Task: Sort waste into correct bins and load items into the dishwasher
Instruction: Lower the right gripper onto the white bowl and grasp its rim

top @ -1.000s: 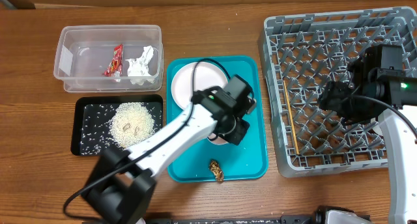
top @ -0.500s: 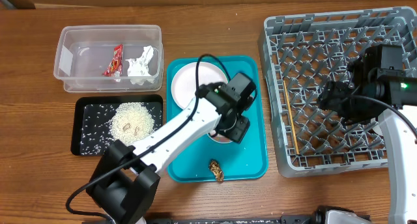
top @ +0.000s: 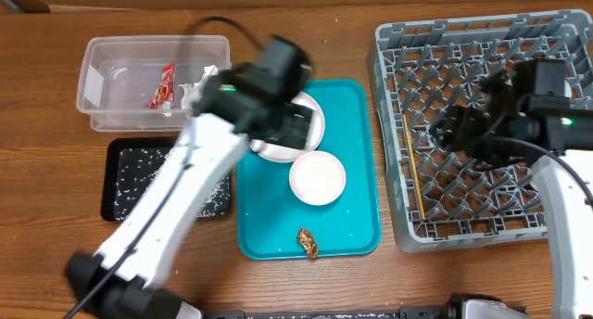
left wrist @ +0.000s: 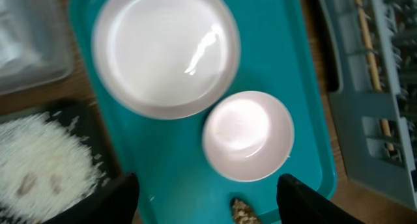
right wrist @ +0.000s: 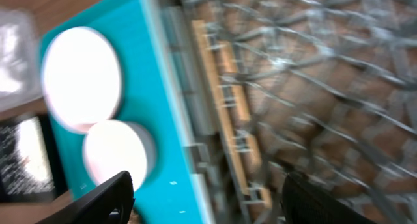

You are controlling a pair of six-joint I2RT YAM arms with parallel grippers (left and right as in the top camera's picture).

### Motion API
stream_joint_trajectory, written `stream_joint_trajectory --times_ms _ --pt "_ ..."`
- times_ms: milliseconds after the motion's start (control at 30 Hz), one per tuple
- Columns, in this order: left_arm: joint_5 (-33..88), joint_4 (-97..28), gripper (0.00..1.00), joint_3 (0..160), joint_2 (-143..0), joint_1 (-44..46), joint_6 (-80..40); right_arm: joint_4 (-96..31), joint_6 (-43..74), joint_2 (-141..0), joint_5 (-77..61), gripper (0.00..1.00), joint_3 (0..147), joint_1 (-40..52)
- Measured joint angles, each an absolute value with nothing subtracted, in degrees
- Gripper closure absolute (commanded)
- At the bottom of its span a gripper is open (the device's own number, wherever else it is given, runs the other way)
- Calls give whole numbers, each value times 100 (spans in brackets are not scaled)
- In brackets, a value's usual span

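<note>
Now | near: brown food lump on teal tray, unsorted | middle: smaller white dish just beside large plate; left tool open, empty, above them; a careless descent could knock dish onto lump | far right: right tool open, empty, over dish rack; could snag pegs or chopsticks

The plate and smaller dish look glossy white and smooth; the teal tray is smooth plastic, the rack matt grey plastic, the chopsticks bare wood, the table wood-grained, the tub clear plastic
</note>
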State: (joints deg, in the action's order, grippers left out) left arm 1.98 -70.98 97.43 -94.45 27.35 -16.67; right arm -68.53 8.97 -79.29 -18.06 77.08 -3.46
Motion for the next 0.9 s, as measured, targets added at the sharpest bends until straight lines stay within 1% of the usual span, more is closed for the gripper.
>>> stream_joint_trajectory --times_ms 200,233,333,467,533,567,633,900 --pt "78 -7813 24 9791 -9194 1664 -1894 -6508 897 -7994 -2038 25 7708 880" --pt "75 -7885 20 9791 -9201 1529 -1935 -6490 897 -8058 -2029 25 7708 1105" --pt "71 -7981 15 9791 -9201 1155 -2075 -6473 967 -8335 -1861 25 7708 1634" --pt "84 -8005 13 9791 -9201 847 -2152 -6469 1221 -8921 -1575 27 7708 2167" --pt "84 -8012 12 9791 -9201 801 -2185 -6453 1363 -9201 -1485 28 7708 2331" --pt "86 -8012 10 9791 -9201 799 -2204 -6451 1420 -9341 -1457 30 7708 2394" --pt "104 -8012 9 9791 -9201 799 -2226 -6436 1553 -9642 -1413 31 7708 2510" --pt "106 -8012 7 9791 -9201 799 -2237 -6353 1743 -10558 -1323 43 7708 2668"
